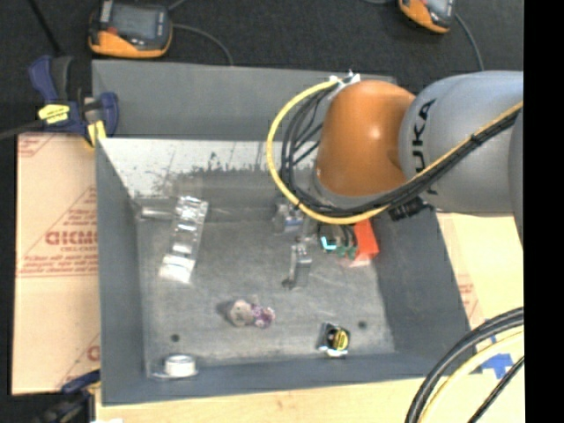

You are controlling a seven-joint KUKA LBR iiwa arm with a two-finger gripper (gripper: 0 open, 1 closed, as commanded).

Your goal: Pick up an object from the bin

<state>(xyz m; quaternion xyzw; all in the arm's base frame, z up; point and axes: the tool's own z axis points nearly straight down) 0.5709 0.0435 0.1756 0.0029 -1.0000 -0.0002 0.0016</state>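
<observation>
My gripper (293,276) hangs below the orange-covered wrist, over bare bin floor a little right of the middle. To its right, an orange-red block with a green and teal part (359,241) lies close by, partly hidden under the wrist. A small crumpled grey and purple thing (248,314) lies on the floor below and left of the gripper. A small black and yellow tape measure (333,339) sits near the front wall, below and right of the gripper. I see nothing held in the gripper.
A clear plastic piece (183,236) lies lengthwise at the left of the bin. A white round cap (179,366) rests in the front left corner. The arm and its cables cover the back right of the bin.
</observation>
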